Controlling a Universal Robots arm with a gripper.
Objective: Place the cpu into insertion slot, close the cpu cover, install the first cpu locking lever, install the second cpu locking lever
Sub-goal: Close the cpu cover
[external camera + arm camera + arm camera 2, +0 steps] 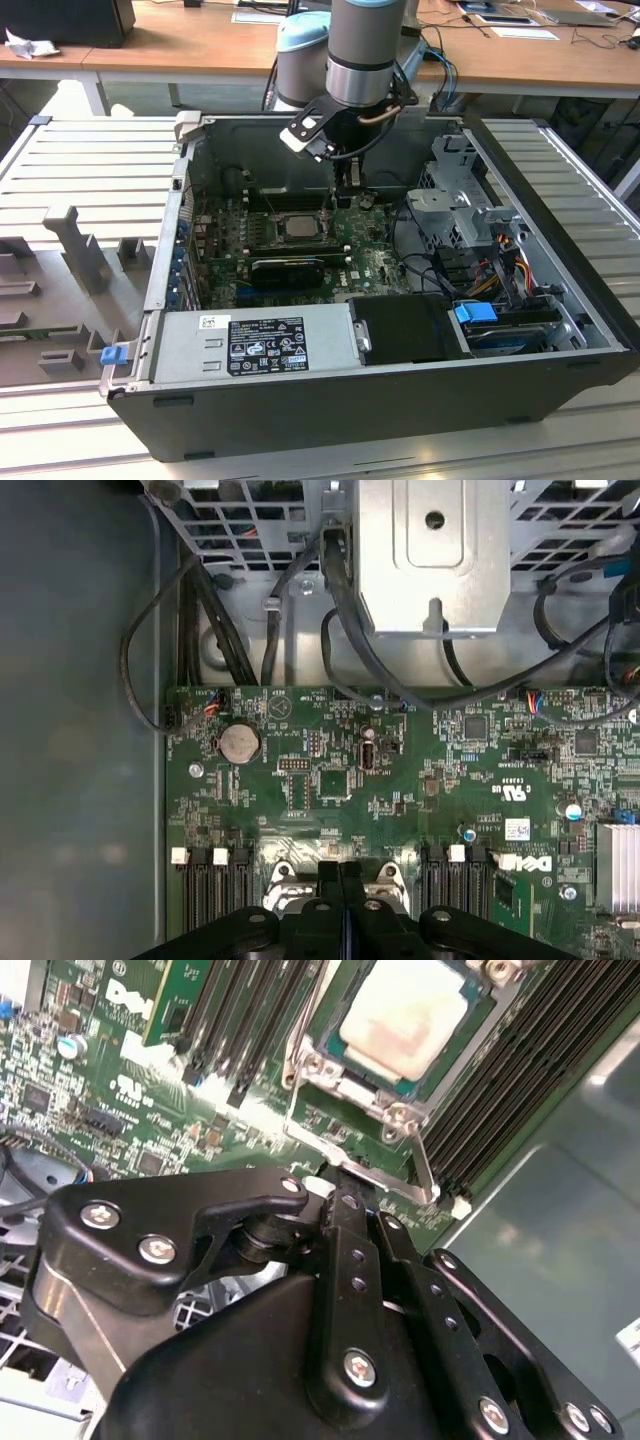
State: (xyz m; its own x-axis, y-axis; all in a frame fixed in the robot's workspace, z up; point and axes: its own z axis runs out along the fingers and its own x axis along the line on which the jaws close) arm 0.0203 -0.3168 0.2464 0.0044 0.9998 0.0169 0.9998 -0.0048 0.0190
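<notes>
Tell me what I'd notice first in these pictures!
The big grey-and-blue robot arm reaching down into an open black metal computer case. Its black claw is right beside the pale silvery-beige square cpu, which lies on the green circuit board.

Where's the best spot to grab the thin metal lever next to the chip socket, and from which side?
Probably the bent free end of the lever, from straight above, claw across the rod: it is thin, stands raised, and memory slots crowd its side.

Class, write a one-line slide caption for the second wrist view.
The closed hand sits at a locking lever beside the cpu cover, shut over the seated cpu.
</notes>
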